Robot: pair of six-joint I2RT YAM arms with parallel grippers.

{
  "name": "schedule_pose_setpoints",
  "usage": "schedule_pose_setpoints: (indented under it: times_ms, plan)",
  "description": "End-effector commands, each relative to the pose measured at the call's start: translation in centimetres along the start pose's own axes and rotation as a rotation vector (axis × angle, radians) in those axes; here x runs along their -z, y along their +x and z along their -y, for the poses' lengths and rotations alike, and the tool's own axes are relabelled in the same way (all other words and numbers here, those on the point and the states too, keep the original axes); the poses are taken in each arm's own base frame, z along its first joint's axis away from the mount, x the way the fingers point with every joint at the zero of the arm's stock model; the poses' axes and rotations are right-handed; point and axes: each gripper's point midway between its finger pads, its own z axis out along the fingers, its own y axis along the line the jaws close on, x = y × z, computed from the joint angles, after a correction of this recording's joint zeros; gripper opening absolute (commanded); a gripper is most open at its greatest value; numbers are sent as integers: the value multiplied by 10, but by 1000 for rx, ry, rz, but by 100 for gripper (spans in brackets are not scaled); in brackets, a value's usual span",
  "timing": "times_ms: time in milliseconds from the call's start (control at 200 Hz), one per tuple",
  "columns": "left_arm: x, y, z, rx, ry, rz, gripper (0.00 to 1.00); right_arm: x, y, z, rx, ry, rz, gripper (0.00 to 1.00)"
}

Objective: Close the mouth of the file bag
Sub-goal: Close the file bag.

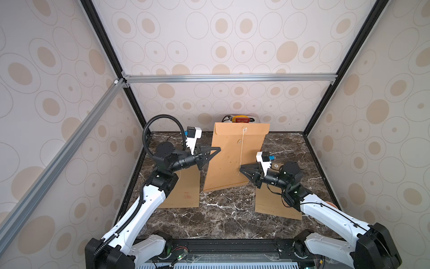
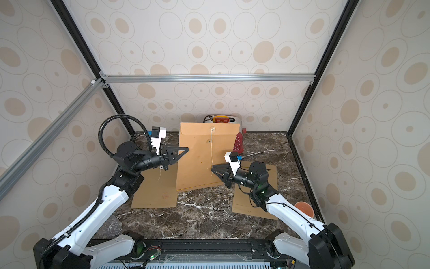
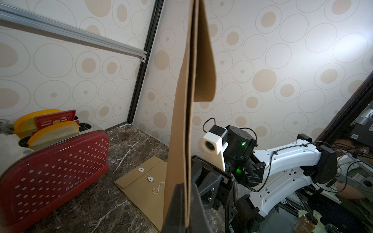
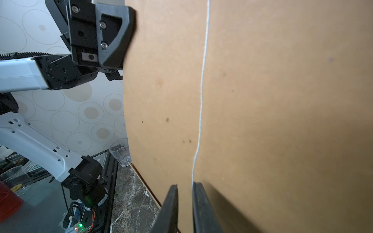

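Observation:
A brown paper file bag (image 1: 232,158) (image 2: 200,158) stands upright over the marble table in both top views, its flap (image 1: 242,129) folded down at the top. My left gripper (image 1: 215,149) (image 3: 186,187) is shut on the bag's left edge. A white string (image 1: 242,149) (image 4: 201,90) hangs straight down from the flap's button, past a second button. At the string's lower end my right gripper (image 1: 242,168) (image 4: 185,184) has its jaws a narrow gap apart. The string runs into that gap along one finger's inner face.
Two other file bags lie flat, one at the left (image 1: 183,188) and one under the right arm (image 1: 274,202). A red toaster (image 2: 238,144) (image 3: 54,165) stands behind the held bag. An orange cup (image 2: 303,208) sits front right, a clear cup (image 2: 112,227) front left.

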Motion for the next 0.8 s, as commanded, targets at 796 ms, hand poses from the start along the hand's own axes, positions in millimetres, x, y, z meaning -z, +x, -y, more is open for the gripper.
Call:
schedule_pose_setpoints:
  times_ms: [796]
  plan:
    - [7, -13, 23, -102, 47, 25, 0, -14, -3, 1, 49, -3, 46, 22]
